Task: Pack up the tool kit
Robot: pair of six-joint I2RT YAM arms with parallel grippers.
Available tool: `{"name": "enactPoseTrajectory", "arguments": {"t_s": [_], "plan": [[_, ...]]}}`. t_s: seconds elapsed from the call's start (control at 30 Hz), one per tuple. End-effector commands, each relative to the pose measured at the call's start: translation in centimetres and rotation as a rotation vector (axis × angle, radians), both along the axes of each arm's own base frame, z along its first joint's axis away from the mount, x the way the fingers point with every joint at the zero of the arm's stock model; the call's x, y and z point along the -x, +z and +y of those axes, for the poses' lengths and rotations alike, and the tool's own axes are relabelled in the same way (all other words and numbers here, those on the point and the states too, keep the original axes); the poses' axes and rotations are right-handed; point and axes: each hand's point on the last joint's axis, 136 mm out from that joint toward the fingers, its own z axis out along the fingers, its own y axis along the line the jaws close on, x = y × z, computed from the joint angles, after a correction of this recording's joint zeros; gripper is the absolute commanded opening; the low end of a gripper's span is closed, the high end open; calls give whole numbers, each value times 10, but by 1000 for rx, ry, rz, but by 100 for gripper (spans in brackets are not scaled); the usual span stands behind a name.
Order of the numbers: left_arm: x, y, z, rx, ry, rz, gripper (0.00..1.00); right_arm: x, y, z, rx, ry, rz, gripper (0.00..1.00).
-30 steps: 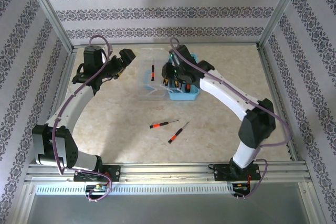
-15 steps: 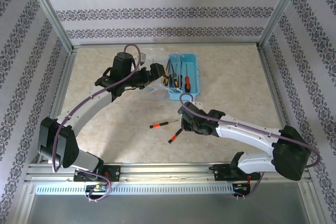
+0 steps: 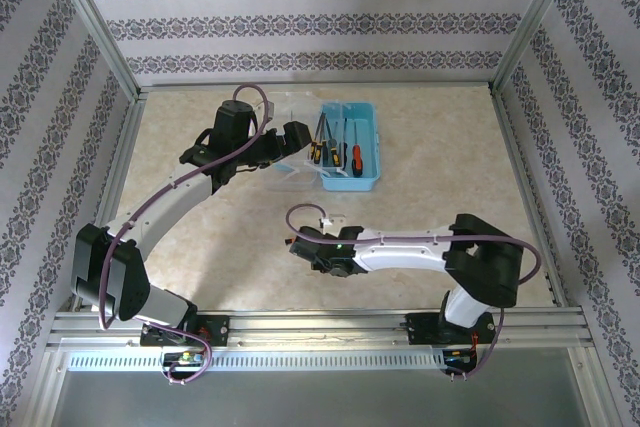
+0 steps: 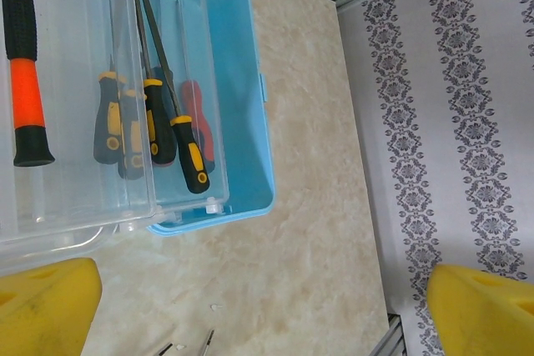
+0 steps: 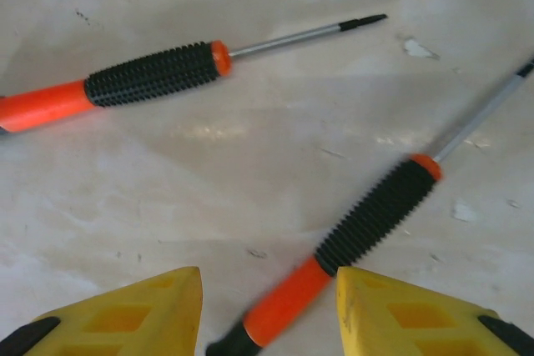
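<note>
- My right gripper [image 5: 267,318]: the yellow fingertips [image 5: 125,314] stand part-way apart, low over the table, clamped on nothing. The orange butt of one loose screwdriver [image 5: 367,223] lies in the gap between them. I cannot tell whether either pad touches it.
- One second screwdriver [image 5: 150,77]: black ribbed grip, orange end, thin steel shaft. It lies flat on the table just beyond the first, apart from it and clear of my fingers.
- My left gripper [image 4: 263,314]: pads wide apart and empty, hanging above the near end of the kit.
- Tool kit: one blue tray [image 4: 242,122] with a clear plastic case [image 4: 83,189] against its side, at the far middle of the table. Several yellow-and-black screwdrivers [image 4: 188,152] lie lengthwise, seen partly through the clear plastic. One orange-and-black handle [image 4: 21,64] lies in the clear section.
- Surface: beige marbled table top [image 3: 200,227], with a few white flecks near the loose drivers.
- Room: walls [image 3: 300,17] papered in grey floral stripes. An aluminium rail [image 3: 320,322] runs along the near edge, where my two bases sit.
</note>
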Motion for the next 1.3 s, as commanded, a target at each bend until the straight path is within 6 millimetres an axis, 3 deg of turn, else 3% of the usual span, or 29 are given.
{"name": "enactPoseTrajectory", "arguments": {"t_s": [0.0, 0.43, 0.87, 1.1, 1.27], "plan": [[0, 9, 2, -20, -4, -27, 100, -7, -3, 5, 17, -34, -16, 49], [1, 15, 1, -4, -12, -36, 100, -4, -16, -27, 90, -54, 7, 48], [0, 10, 0, -8, -13, -23, 100, -5, 0, -58, 128, -56, -36, 46], [0, 7, -1, -9, -17, -17, 100, -6, 1, -66, 125, -68, -32, 46], [-1, 7, -1, -10, -14, -16, 100, -8, -5, -59, 94, -83, -17, 47]]}}
